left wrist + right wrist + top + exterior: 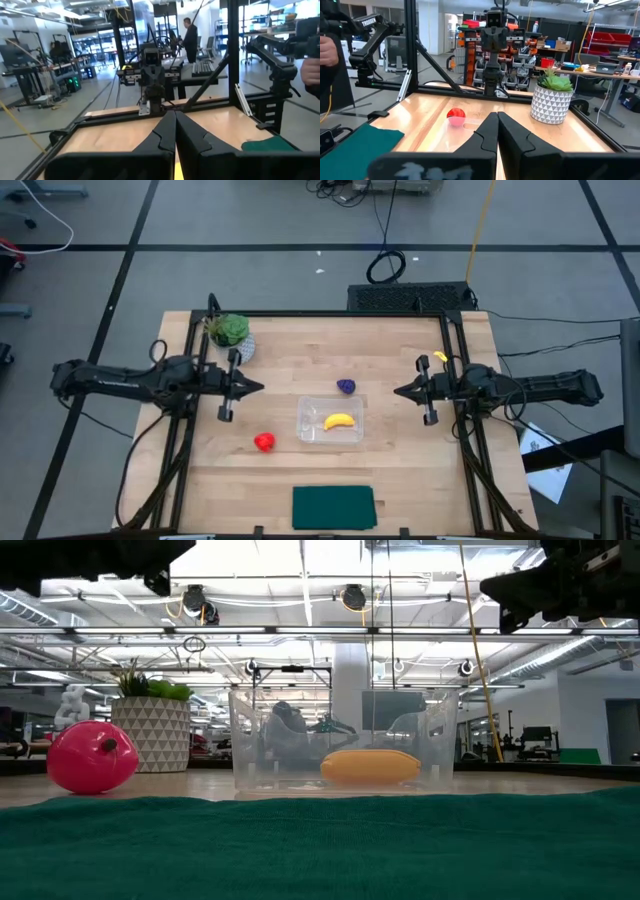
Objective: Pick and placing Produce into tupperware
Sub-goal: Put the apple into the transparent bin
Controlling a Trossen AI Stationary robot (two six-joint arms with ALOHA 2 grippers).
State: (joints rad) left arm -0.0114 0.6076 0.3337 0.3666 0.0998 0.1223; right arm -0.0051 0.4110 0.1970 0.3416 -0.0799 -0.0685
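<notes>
The clear tupperware (331,421) sits near the middle of the wooden table (400,470), its long sides running across the table from the left arm's side to the right arm's. Inside it lies the yellow banana (340,421), on the half nearer the right arm. Its long axis follows the container's long sides, and its two tips curl slightly toward the near edge of the table in the high view. In the low view the banana (370,766) rests flat on the container floor, seen side-on through the clear wall.

The round red fruit (264,442) lies on the bare table just beside the tupperware's near corner on the left arm's side, not touching it. The dark purple piece (346,386) sits just beyond the container's far long side, also apart from it.

The left gripper (259,388) hovers over the table on its own side, pointing toward the centre, with its fingers pressed together and nothing between them. The right gripper (399,392) mirrors it from the opposite side, fingers likewise closed and empty. A potted plant (231,333) stands near the far corner on the left arm's side, and a dark green cloth (333,507) lies at the near edge.
</notes>
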